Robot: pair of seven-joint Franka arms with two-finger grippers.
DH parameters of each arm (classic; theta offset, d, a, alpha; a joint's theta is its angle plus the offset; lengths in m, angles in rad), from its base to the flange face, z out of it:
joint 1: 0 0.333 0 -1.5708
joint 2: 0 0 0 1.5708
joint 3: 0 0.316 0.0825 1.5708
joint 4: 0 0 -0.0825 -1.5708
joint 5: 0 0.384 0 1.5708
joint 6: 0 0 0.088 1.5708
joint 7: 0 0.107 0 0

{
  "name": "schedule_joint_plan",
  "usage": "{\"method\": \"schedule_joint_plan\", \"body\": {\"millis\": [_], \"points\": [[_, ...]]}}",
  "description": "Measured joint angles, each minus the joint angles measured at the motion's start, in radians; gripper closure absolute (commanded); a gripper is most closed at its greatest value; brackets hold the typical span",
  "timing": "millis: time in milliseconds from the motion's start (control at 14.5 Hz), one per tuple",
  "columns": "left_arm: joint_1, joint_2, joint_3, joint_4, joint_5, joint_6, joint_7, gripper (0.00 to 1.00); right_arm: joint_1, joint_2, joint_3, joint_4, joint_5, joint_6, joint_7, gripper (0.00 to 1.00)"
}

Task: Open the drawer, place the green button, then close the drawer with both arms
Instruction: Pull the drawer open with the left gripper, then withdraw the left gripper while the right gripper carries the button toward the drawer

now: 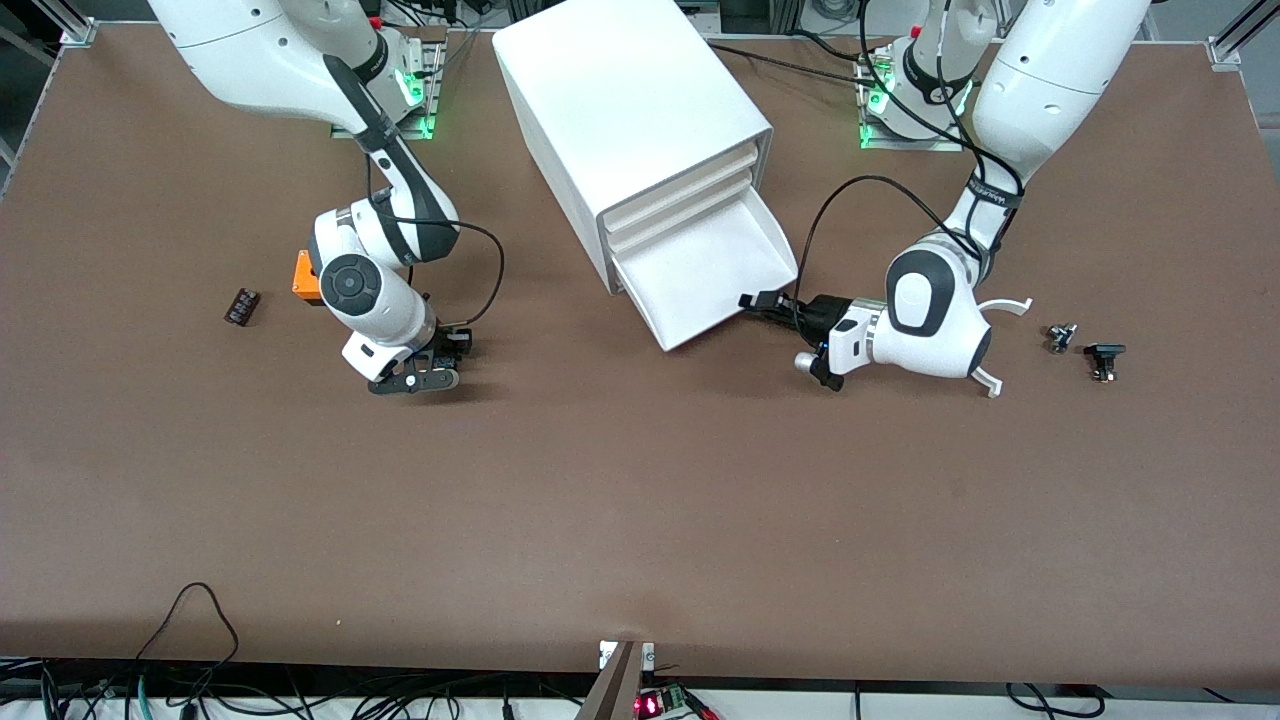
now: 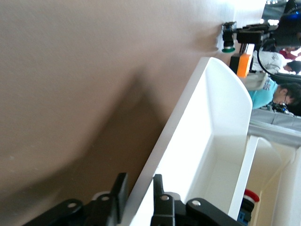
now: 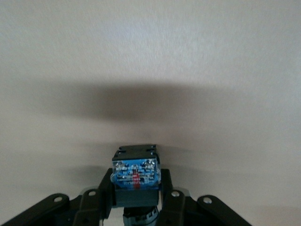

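The white cabinet (image 1: 620,100) stands mid-table with its lowest drawer (image 1: 705,335) pulled out and nothing inside it. My left gripper (image 1: 752,301) is at the middle of the drawer's front edge. In the left wrist view its fingers (image 2: 120,193) sit on either side of the drawer's front wall (image 2: 188,117), partly open. My right gripper (image 1: 445,365) is low over the table toward the right arm's end, shut on the button (image 3: 135,172), whose black body and blue label show between the fingers. The left wrist view shows the button's green cap (image 2: 228,46) in that distant gripper.
An orange cube (image 1: 305,275) and a small dark-brown block (image 1: 241,306) lie on the table by the right arm. Two small black parts (image 1: 1060,337) (image 1: 1104,358) lie toward the left arm's end. Cables hang along the table's near edge.
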Motion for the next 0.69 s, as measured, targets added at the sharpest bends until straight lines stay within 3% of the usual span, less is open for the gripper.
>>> {"method": "schedule_joint_plan", "body": {"millis": [484, 691], "points": [[0.096, -0.123, 0.007, 0.026, 0.000, 0.077, -0.012, 0.00, 0.000, -0.051, 0.001, 0.103, -0.001, -0.027, -0.005, 0.60], [0.210, -0.212, 0.012, 0.025, 0.000, 0.087, -0.012, 0.00, 0.000, -0.075, 0.048, 0.263, -0.001, -0.234, -0.029, 0.60]]}}
